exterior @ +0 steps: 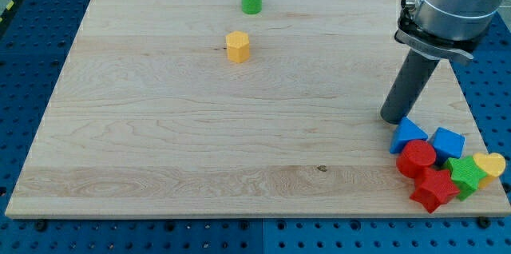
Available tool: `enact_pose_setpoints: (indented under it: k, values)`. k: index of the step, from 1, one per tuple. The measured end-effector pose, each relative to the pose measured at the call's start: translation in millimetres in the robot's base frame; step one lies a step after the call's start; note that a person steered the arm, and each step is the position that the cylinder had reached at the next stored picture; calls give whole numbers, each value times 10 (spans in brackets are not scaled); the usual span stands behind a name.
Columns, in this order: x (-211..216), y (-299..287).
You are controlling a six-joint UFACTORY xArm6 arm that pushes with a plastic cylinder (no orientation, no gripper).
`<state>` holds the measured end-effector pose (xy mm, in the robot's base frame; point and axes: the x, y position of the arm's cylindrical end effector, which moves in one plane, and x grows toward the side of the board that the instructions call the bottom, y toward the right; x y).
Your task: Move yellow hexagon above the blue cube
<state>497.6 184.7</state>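
The wooden tabletop point(160, 142) fills most of the frame, and its far left carries no blocks at all. Just left of centre in the upper part sits the yellow hexagon point(238, 47), the one block the task wants shifted; it stands alone, with a green cylinder point(251, 0) near it, closer to the top edge. Far over at the right, my tip point(393, 118) rests on the wood just up and left of a crowded cluster in the lower right corner. There is no pincer here to be open or closed, only the plain rod.

The cluster, counted: a blue triangular block point(407, 134) almost touching the tip, the blue cube point(447, 142) beside it, a red cylinder point(417, 158), a red star-like block point(433, 188), a green star-like block point(465, 176) and a yellow heart point(490, 164). That makes two yellow, two green, two blue and two red.

The relation that matters: the hexagon lies well apart from the tip, up and to the left, while its goal is just above the cube at the right. I judge the tip must travel round to the hexagon's left side, then push it rightward and slightly down.
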Motion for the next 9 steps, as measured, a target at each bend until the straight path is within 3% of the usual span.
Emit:
enact_pose_setpoints:
  k: [3,5,7,8,9]
  values:
    - [-79,136]
    - [-356,-883]
    - [-697,-2277]
    - [-1096,-2685]
    - [-1531,-2675]
